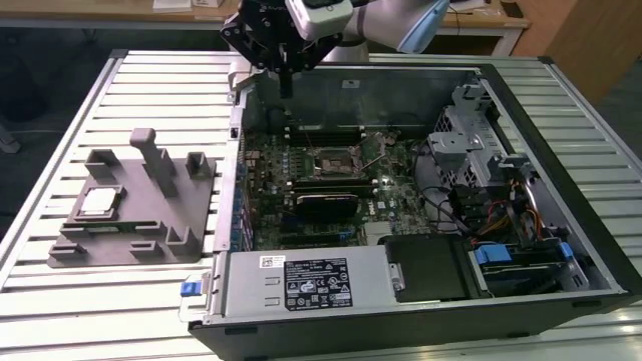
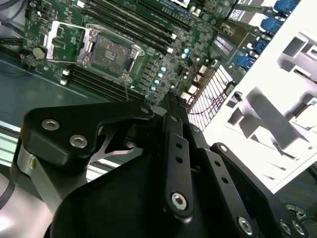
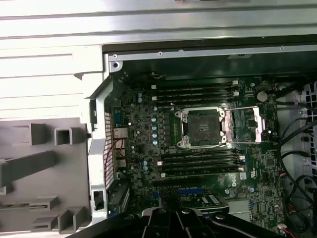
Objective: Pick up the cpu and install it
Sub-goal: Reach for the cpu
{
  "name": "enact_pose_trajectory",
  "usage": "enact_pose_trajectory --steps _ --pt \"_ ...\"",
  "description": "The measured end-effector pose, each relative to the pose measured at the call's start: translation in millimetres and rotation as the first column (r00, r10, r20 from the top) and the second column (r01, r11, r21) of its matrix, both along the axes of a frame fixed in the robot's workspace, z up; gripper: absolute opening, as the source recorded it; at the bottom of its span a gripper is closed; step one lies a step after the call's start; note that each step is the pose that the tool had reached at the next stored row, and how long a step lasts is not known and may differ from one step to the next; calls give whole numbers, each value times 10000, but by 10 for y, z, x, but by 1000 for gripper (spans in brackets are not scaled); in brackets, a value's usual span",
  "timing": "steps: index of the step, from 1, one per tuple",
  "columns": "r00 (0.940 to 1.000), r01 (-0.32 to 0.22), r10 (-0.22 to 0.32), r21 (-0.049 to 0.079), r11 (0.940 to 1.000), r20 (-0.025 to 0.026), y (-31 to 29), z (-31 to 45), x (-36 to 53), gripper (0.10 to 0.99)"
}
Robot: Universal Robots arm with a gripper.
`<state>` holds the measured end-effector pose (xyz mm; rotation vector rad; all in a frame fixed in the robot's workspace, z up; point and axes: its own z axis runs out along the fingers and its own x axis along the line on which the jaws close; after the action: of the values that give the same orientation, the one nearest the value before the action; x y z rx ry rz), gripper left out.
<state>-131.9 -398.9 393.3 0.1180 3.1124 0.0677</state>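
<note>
The cpu (image 1: pixel 98 201), a small silver square chip, lies flat on the grey fixture tray (image 1: pixel 131 226) at the exterior view's left, outside the computer case. My gripper (image 1: pixel 286 92) hangs high over the case's back wall, far from the cpu, with its fingers together and nothing between them. In the second wrist view the gripper (image 2: pixel 171 96) shows as one narrow black tip above the motherboard. The motherboard socket (image 1: pixel 326 162) stands open and bare in both wrist views (image 2: pixel 111 49) (image 3: pixel 200 128), its metal load plate (image 3: pixel 242 124) flipped aside.
The open black computer case (image 1: pixel 561 98) lies on a slatted metal table (image 1: pixel 60 316). Inside are memory slots (image 3: pixel 198 161), a drive cage (image 1: pixel 467 139), cables (image 1: pixel 501 218) and the power supply (image 1: pixel 306 282). The fixture tray has upright posts (image 1: pixel 150 150).
</note>
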Motion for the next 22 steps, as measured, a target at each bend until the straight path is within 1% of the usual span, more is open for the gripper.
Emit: enact_pose_trajectory --steps 22 --pt "10000 1 -1 -1 10000 0 0 0 -253 106"
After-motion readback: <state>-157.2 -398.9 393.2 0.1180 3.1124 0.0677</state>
